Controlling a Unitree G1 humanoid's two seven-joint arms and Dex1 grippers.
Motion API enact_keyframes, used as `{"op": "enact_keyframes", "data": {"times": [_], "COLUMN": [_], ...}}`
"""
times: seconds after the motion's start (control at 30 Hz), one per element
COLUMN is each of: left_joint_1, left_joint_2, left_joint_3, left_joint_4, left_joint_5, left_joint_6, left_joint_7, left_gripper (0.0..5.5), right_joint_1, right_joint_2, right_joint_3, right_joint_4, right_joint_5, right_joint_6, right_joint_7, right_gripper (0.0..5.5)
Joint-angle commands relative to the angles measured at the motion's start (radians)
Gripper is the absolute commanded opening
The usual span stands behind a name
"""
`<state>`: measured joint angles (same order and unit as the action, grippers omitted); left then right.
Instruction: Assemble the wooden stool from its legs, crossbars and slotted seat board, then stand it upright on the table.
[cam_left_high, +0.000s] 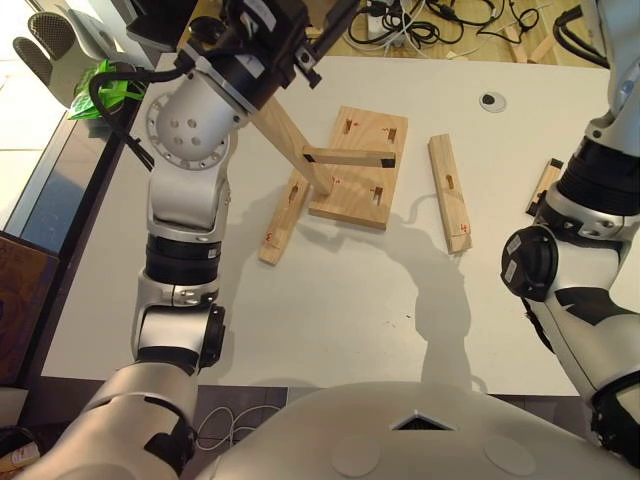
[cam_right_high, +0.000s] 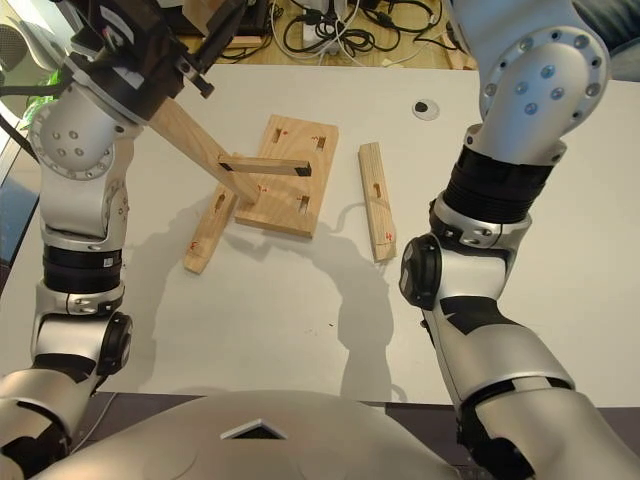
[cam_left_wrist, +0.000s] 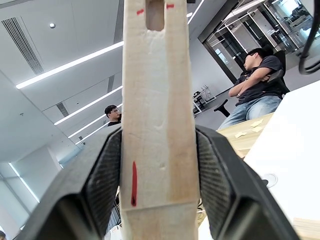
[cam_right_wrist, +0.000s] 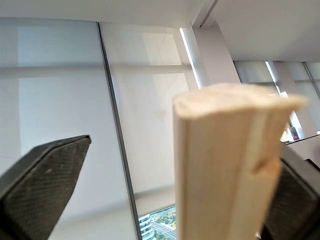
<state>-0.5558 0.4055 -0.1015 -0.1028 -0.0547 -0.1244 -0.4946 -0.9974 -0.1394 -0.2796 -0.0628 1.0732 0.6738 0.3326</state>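
My left gripper (cam_left_wrist: 159, 150) is clamped on a leg (cam_left_high: 292, 135), both pads flat on its side faces. The grip sits at the upper part, so the lower end is free to work. The leg slants down to the seat board (cam_left_high: 372, 128) and its lower end meets the board near a slot on the side facing me. I judge I'm steering the tenon into that slot; whether it's seated I can't tell. A crossbar (cam_left_high: 355, 157) sticks out sideways from the leg's lower part, over the board, probably already plugged into the leg. The board lies flat on the table (cam_left_high: 350, 320), slots up, so legs can go in from above. A second leg (cam_left_high: 283, 222) lies just beside the board's left edge, touching it or tucked slightly under. A third leg (cam_left_high: 450, 192) lies apart on the board's right. Both are within reach for later. My right gripper (cam_right_wrist: 185, 155) points up with jaws wide. A wooden piece (cam_right_wrist: 225, 170) rests against one pad, well clear of the other, so it's parked rather than pinched. Early stage; the stool isn't standing yet.
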Motion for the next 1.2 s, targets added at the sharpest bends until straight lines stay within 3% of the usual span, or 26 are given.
{"op": "enact_keyframes", "data": {"times": [0.03, 0.67, 1.2], "left_joint_1": [0.01, 0.032, -0.055], "left_joint_2": [0.002, -0.008, 0.052], "left_joint_3": [-0.003, -0.004, 0.049], "left_joint_4": [-0.004, -0.015, 0.133], "left_joint_5": [0.018, 0.035, 0.083], "left_joint_6": [-0.026, -0.032, -0.129], "left_joint_7": [-0.011, -0.011, -0.016], "left_gripper": [2.06, 2.06, 2.06], "right_joint_1": [-0.001, 0.037, 0.112], "right_joint_2": [-0.008, -0.027, -0.058], "right_joint_3": [-0.014, -0.026, -0.006], "right_joint_4": [-0.018, -0.03, -0.071], "right_joint_5": [0.066, 0.15, 0.192], "right_joint_6": [0.044, 0.069, 0.127], "right_joint_7": [-0.019, -0.064, -0.043], "right_gripper": [4.43, 1.4, 1.3]}}
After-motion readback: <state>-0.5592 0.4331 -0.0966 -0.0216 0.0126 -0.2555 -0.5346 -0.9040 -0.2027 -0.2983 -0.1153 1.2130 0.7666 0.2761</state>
